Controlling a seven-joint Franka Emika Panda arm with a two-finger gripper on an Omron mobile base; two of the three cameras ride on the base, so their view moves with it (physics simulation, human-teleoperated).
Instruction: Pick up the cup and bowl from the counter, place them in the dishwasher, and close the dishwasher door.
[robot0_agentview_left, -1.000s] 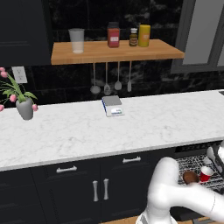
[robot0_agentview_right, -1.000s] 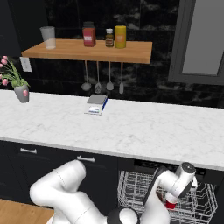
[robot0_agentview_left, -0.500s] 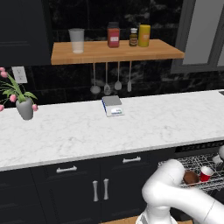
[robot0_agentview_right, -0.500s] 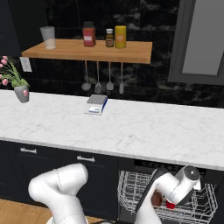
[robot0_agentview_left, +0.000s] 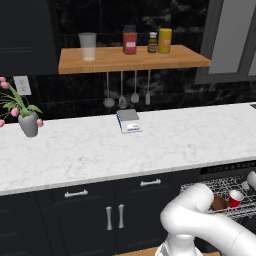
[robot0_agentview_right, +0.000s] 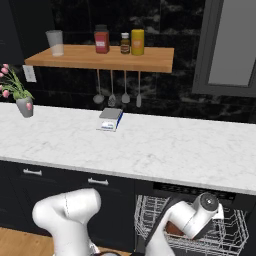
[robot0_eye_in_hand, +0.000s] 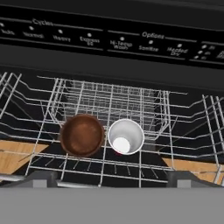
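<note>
In the left base view, the bowl and the cup sit side by side in the wire rack of the dishwasher, at about 4 o'clock in the picture. A second ago the cup already stood free in the rack, with the hand above it, so the cup is let go. The long white counter looks smooth, like marble with grey lines. In the right base view, the hand has come a bit lower over the rack, at 5 o'clock. In the hand view, the bowl is round, brown and shiny, and the cup touches it at its 3 o'clock side, red outside and white inside. The rack is thin silver wire. The fingers are apart and hold nothing. Both things are in, so I think only the door is left to shut.
</note>
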